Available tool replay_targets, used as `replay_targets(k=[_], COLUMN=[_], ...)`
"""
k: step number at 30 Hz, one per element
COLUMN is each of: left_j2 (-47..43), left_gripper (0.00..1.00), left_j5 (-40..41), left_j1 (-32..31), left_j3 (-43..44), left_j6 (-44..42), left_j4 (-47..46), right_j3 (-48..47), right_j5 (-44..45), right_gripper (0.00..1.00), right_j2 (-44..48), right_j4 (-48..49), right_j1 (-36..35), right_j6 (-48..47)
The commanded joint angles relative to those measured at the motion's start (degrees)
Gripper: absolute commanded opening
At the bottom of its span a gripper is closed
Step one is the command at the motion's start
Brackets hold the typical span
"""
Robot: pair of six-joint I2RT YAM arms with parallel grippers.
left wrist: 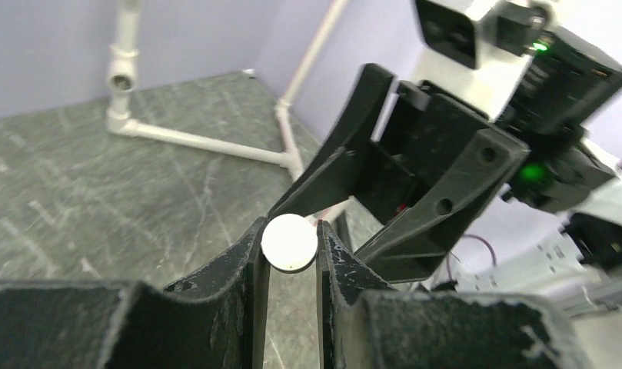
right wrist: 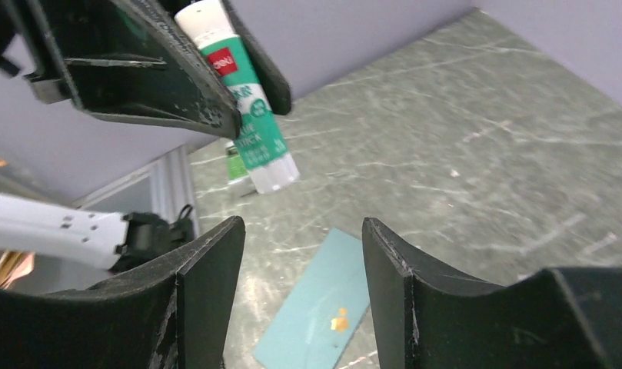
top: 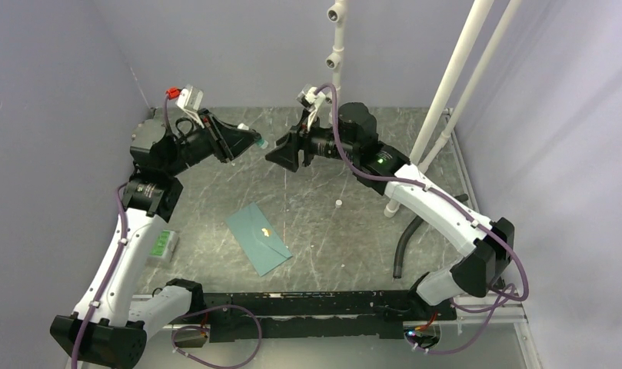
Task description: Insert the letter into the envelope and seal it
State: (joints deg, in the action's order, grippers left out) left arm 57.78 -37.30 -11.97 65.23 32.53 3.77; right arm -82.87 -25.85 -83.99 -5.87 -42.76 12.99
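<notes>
envelope (top: pixel 259 238) flat near centre of grey table (top: pixel 215 184), gold mark (top: pixel 265 231) up, at 6 o'clock below both grippers. left gripper (top: pixel 254 141) raised at 11 o'clock, clenched on green-and-white glue stick (right wrist: pixel 250 115). right gripper (top: pixel 281 157) released, fingers spread, just beside stick's tip. small white piece (top: pixel 338 203) at 2 o'clock of envelope.

Note for you: the envelope (top: pixel 257 238) reads teal with a small gold mark. Glue stick (right wrist: pixel 255 142): white body, green label, white print. Tabletop (top: pixel 354 254): dark grey-green, pale streaked veining. Packet (top: pixel 161 246) at the tabletop's left edge: green and white.
</notes>
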Motion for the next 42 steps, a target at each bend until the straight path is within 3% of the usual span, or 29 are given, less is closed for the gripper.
replay_targets(k=[1,10,17,19,22,24,29,34,35,38,39,40,42], left_j2=[-0.6,0.3,0.4,0.6,0.6,0.8,1.4,2.8,3.0,3.8,3.9,3.9,3.5], left_gripper=[0.02,0.02,0.03,0.08,0.27,0.35,0.37,0.28,0.25,0.04,0.03,0.03,0.02], left_j5=[-14.0,-17.7,-16.7,-16.4,-15.5,-14.4,-8.3,-5.7,-5.9,-7.8,-8.8,-9.3,-9.7], left_j1=[0.0,0.0,-0.1,-0.1,0.0,-0.1,-0.1,-0.1,-0.1,-0.1,-0.1,-0.1,-0.1], left_j3=[0.2,-0.1,0.9,1.2,0.3,-1.2,-7.3,-10.6,-10.4,-9.2,-8.8,-8.5,-8.0], left_j6=[0.1,3.2,4.4,4.8,7.1,9.9,16.7,19.6,19.5,18.6,18.0,17.2,14.8], left_j4=[-9.8,-13.3,-12.1,-11.8,-14.3,-18.6,-32.1,-39.0,-39.1,-39.0,-38.4,-37.6,-35.2], right_j3=[-1.7,-4.3,-2.7,-2.2,-1.9,-1.2,1.6,3.4,3.3,4.3,4.4,4.2,3.9], right_j5=[-10.8,-13.7,-8.9,-9.1,-9.7,-8.9,-6.5,-6.2,-6.8,-8.4,-9.0,-9.4,-10.2], right_gripper=[0.61,0.55,0.25,0.15,0.04,0.00,0.00,0.00,0.00,0.00,0.00,0.10,0.39], right_j2=[0.6,-0.4,0.1,-0.1,-0.8,-0.9,-0.7,-2.0,-2.6,-3.7,-4.0,-3.8,-3.1], right_j4=[6.4,9.2,13.4,15.7,18.7,21.1,31.2,38.9,39.6,44.0,43.9,42.8,38.7], right_j1=[-0.8,-0.8,-0.8,-0.8,-0.8,-0.8,-0.7,-0.7,-0.7,-0.7,-0.7,-0.7,-0.7], right_j6=[0.9,2.5,6.5,8.1,11.7,15.7,30.2,39.4,40.3,43.1,43.2,42.4,38.9])
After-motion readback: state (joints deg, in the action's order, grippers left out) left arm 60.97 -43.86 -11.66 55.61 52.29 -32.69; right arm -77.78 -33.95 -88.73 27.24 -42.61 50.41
